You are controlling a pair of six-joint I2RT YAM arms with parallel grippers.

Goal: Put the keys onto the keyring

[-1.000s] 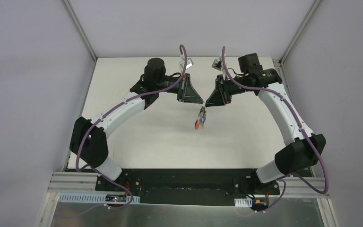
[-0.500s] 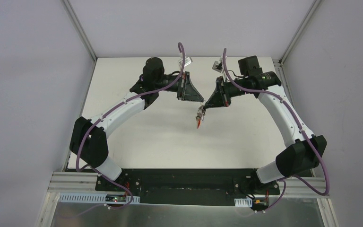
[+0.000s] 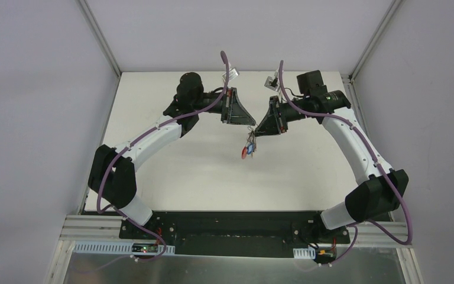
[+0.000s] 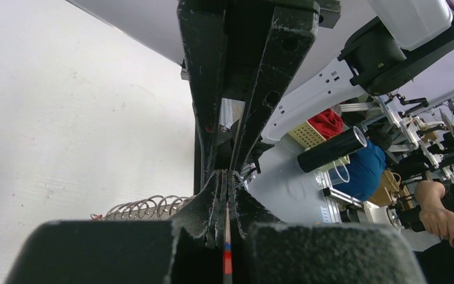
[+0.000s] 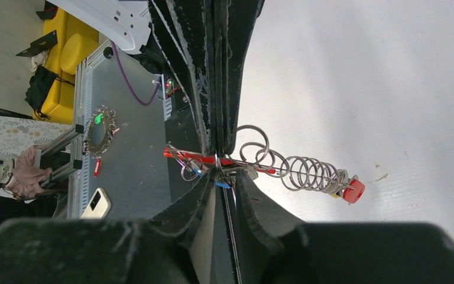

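The grey metal keyring, a run of silver wire loops with a thin red bar at one end, hangs clear of the white table near its middle. The right gripper pinches it at the bar end, black fingers slightly apart on it. Its long axis runs straight out from those jaws, toward the arms' bases in the overhead view. It ends in a small red plastic-capped key head. A blue fleck sits right at the grip (probably another key head, too small to be sure).

The left gripper faces it from the other side, its tips just beside the right's and just on the far side of the keyring. Its jaws are closed, at most on a thin wire of the keyring, with a red-and-blue patch showing through the gap.

Counted:
- one keyring
- one red head and one blue fleck on it
- no separate blade in the left jaws

Any further keys cannot be told.
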